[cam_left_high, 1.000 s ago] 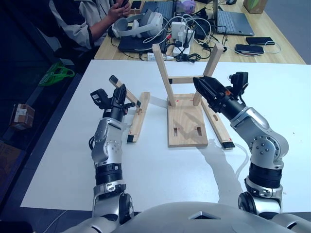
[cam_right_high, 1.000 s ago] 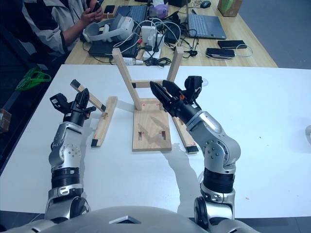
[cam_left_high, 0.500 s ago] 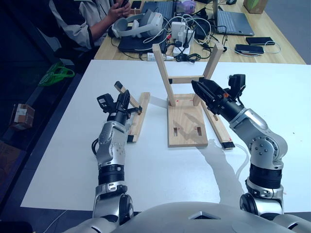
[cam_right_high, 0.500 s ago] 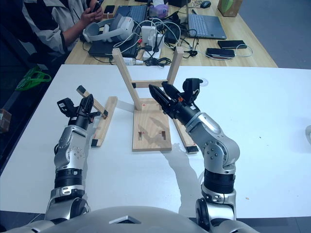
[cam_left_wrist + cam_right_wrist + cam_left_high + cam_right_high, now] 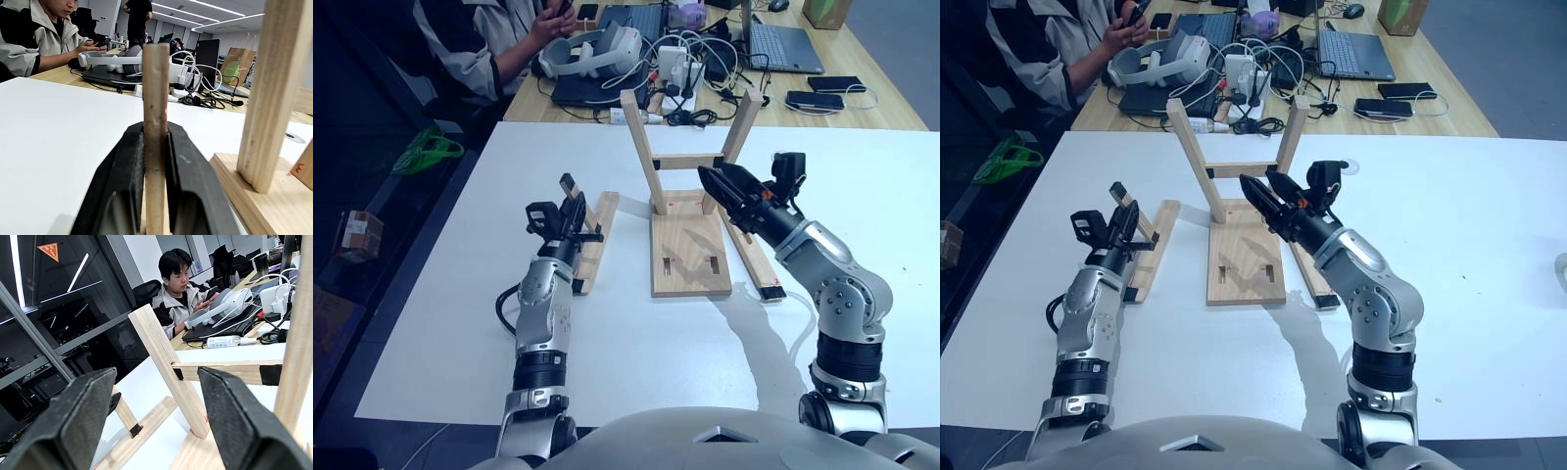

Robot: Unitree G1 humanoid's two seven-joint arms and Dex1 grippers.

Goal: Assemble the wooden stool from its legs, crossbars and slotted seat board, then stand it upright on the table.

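Note:
The slotted seat board [image 5: 690,257] lies flat on the white table. One leg pair with its crossbar [image 5: 690,161] stands in the board's far end, leaning a little. A loose leg [image 5: 752,257] lies along the board's right side. Left of the board lies a second leg frame [image 5: 595,235], with my left gripper [image 5: 576,217] shut on one of its bars [image 5: 155,98]. My right gripper [image 5: 720,183] is open, hovering just in front of the standing pair's right leg [image 5: 298,333]. Its fingers [image 5: 78,421] frame the left leg [image 5: 168,372].
A wooden desk [image 5: 901,103] behind the table carries laptops, a headset [image 5: 597,49], cables and phones. A person sits at its left end. The table's left edge [image 5: 450,206] runs close beside my left arm. Bare white tabletop [image 5: 891,196] lies to the right.
My left gripper has swung right toward the seat board, carrying the leg frame's held bar with it. My right gripper has stayed almost still near the standing legs.

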